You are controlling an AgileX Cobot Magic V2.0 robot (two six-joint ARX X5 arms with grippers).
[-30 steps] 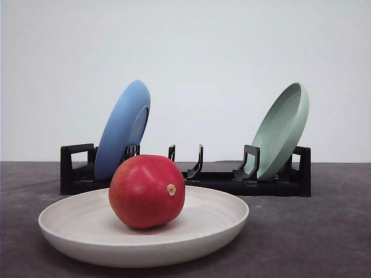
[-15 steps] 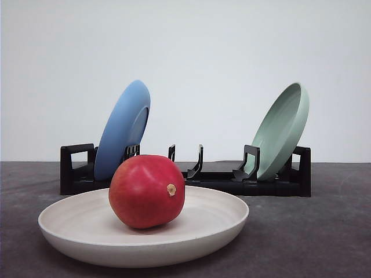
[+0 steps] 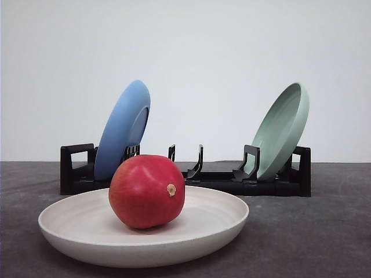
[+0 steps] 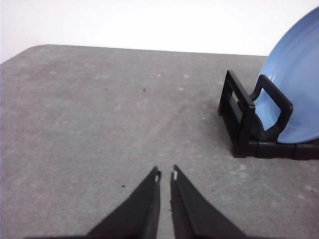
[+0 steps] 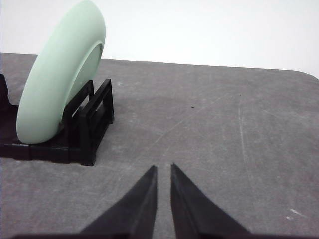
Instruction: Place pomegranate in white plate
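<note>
- The pomegranate (image 3: 146, 191) is seen resting in the white plate (image 3: 87, 223), stem nub toward 3 o'clock; the task is judged done
- The left gripper (image 4: 165, 175) and right gripper (image 5: 163, 168) are pinched nearly closed, empty, over bare table (image 4: 89, 124); which is nearer cannot be told

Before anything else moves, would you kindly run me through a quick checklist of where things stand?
1. Pomegranate resting inside the white plate: ok.
2. White plate flat on the table: ok.
3. Left gripper holding nothing, jaws nearly together: ok.
4. Right gripper holding nothing, jaws nearly together: ok.
5. Blue plate and green plate leaning in the black rack: ok.
6. Pomegranate will not roll: cannot tell.
</note>
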